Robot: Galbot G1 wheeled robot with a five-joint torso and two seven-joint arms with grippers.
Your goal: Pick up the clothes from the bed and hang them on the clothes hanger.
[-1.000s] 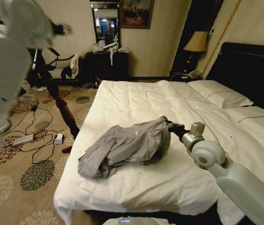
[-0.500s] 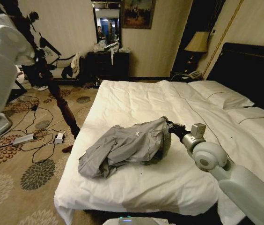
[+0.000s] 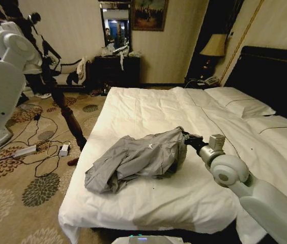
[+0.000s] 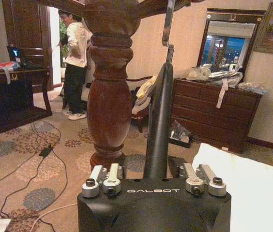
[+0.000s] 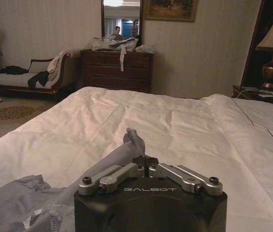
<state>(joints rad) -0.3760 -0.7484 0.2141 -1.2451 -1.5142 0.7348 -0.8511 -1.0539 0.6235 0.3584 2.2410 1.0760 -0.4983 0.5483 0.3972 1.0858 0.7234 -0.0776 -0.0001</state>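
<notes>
We pinch soft, limp light grey wrinkled shirt [image 3: 136,160] at 3 o'clock edge, right gripper [image 5: 144,163] fingers pressed on fabric fold; left gripper [image 4: 153,180] is closing on black triangular hanger [image 4: 158,121].

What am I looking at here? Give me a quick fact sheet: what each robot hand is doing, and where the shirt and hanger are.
Shirt: grey clothes lying crumpled on the bed
Right gripper: at the shirt's edge, fingers shut on a fold of its fabric
Left gripper: raised beside the bed, closing on the black clothes hanger
Hanger hook: up by a brown wooden stand
Shirt on hanger: not yet
</notes>
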